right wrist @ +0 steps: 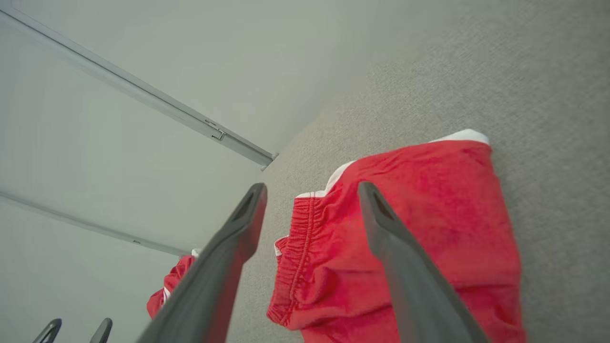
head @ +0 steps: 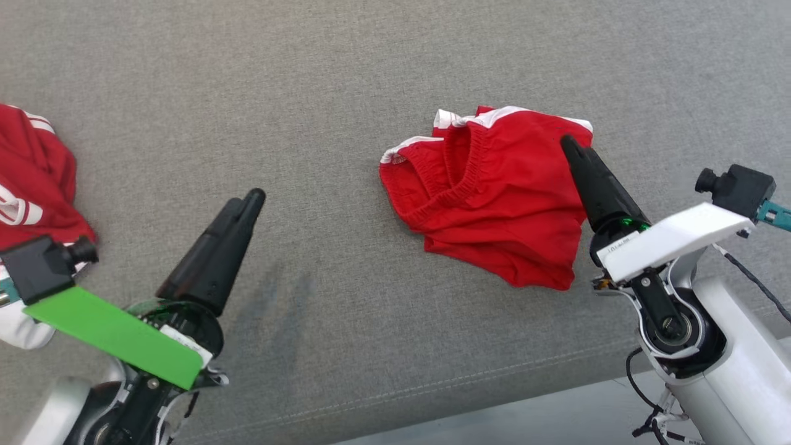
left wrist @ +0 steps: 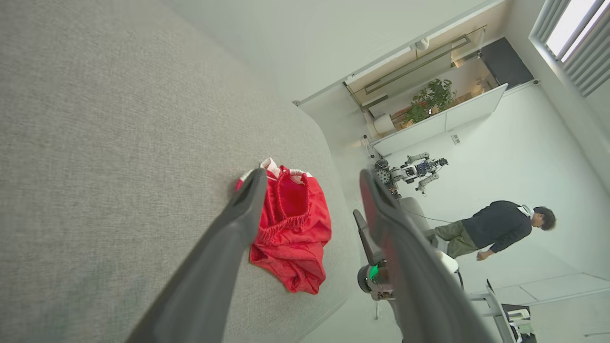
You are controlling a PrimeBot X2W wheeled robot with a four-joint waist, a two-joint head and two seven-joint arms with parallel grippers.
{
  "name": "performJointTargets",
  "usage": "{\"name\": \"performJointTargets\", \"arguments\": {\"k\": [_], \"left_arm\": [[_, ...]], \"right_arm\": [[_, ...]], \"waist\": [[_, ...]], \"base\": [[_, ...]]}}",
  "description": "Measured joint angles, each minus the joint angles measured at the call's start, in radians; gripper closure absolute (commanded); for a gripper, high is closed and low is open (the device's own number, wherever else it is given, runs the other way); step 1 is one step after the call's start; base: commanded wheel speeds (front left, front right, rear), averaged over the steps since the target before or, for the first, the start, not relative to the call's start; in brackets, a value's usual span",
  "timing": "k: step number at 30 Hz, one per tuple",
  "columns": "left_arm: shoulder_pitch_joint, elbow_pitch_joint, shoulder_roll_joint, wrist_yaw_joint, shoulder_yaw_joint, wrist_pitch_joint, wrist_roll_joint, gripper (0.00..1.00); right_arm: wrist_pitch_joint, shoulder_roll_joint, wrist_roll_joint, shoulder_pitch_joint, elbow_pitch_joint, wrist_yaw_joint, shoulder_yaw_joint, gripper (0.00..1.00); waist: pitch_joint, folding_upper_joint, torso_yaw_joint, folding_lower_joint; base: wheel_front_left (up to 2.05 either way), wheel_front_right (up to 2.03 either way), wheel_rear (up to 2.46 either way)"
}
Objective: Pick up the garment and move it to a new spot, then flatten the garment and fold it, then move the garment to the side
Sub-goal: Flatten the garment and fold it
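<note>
The likeliest trouble lay in the red shorts [head: 494, 198] themselves. They sat crumpled on the grey upholstered surface [head: 309, 93], layers doubled over and the elastic waistband [head: 460, 179] gaping open, so a pinch from above could have caught a single layer, or both legs at once. The cloth would then have lifted as a twisted bundle, hard to flatten afterward. A shallow bite on such thin fabric might have slipped out partway through a carry, while a deep one risked nipping the soft upholstery beneath. The shorts lay not far from the surface's front edge [head: 469, 402], so a careless drag toward the robot could have spilled a leg over it. A second red garment [head: 31, 179] at the far left was well apart, though alike enough to be mistaken for the target. The right gripper [head: 568, 145] hung over the right-hand part of the shorts, its tips near the white-trimmed upper corner. In its wrist view the fingers stood wide apart with the cloth below them and nothing held between them. The tips were clear above the fabric, not touching it. The left gripper [head: 247, 199], likewise spread wide and empty, was well to the left of the shorts over bare upholstery.
</note>
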Motion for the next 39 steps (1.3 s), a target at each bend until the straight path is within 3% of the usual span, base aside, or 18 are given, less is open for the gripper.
{"name": "performJointTargets", "arguments": {"k": [12,21,28,39], "left_arm": [[-0.112,0.005,-0.044,0.0,-0.157,0.084,0.023,0.0],[-0.231,0.138,-0.107,0.0,-0.223,0.118,0.076,0.0],[-0.331,0.257,-0.106,-0.002,-0.28,0.139,0.197,0.0],[-0.427,0.384,-0.154,-0.02,-0.353,0.15,0.275,0.0]], "right_arm": [[-0.092,0.034,-0.022,0.115,0.016,0.0,-0.007,0.0],[-0.109,0.074,-0.022,0.115,0.039,0.002,0.008,0.0],[-0.119,0.096,-0.022,0.115,0.059,0.015,0.015,0.0],[-0.123,0.13,-0.022,0.114,0.096,0.042,0.027,0.0]], "waist": [[0.024,0.0,-0.089,0.0],[0.064,0.0,-0.154,0.0],[0.095,0.0,-0.19,0.0],[0.112,0.0,-0.235,0.0]], "base": [[0.0,0.0,0.0],[0.0,0.0,0.0],[0.0,0.0,0.0],[0.0,0.0,0.0]]}}
